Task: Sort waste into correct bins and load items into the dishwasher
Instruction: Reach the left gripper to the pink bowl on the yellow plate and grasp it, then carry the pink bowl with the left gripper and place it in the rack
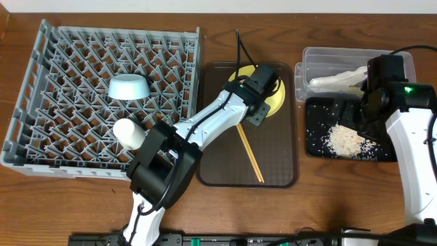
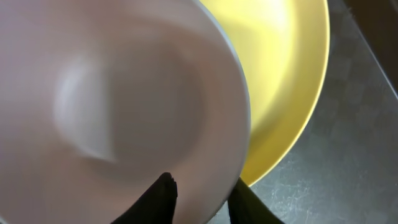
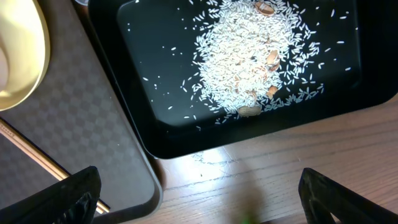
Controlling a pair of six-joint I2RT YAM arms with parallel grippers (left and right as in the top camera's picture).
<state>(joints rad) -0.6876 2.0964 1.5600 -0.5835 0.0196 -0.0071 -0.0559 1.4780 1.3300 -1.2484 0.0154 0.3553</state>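
The left gripper is closing on the rim of the white bowl, lower centre of its wrist view, the bowl lying over the yellow plate at upper right; the bite looks shallow, so a lift may let the bowl swing, slip or drag the plate. The right gripper hangs wide open, empty, above the black tray of rice.

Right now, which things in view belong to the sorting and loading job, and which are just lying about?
Job: dish rack, light-blue bowl, cream cup, yellow plate, white bowl, chopsticks, clear tub, crumpled white paper, black tray, rice scraps.
Lying about: brown serving tray only.
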